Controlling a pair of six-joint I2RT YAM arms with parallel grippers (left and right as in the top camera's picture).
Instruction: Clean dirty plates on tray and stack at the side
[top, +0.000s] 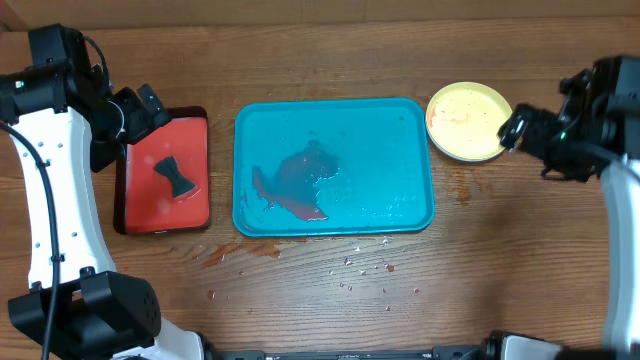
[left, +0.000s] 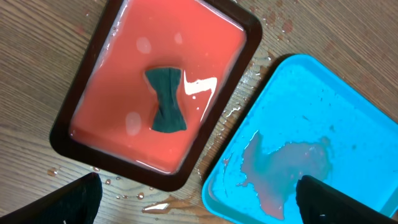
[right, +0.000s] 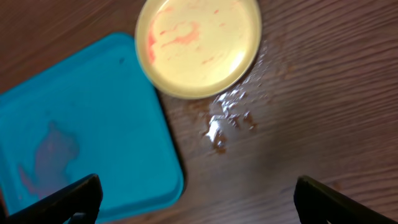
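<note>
The teal tray (top: 400, 120) lies mid-table with a red sauce smear (top: 295, 180) and no plates on it; it also shows in the left wrist view (left: 311, 106) and the right wrist view (right: 93, 124). A yellow-green rimmed plate (top: 468, 121) with faint red smears sits on the table right of the tray, also seen in the right wrist view (right: 198, 45). The white and light blue plates are not visible. My left gripper (left: 199, 199) is open and empty above the red tray. My right gripper (right: 199, 199) is open and empty, right of the plate.
A red tray (top: 195, 130) with dark rim holds reddish water and a dark sponge (top: 175, 177) at the left, also in the left wrist view (left: 166, 99). Water drops and sauce specks (top: 350, 265) lie on the wood in front of the teal tray and beside the plate (right: 217, 127).
</note>
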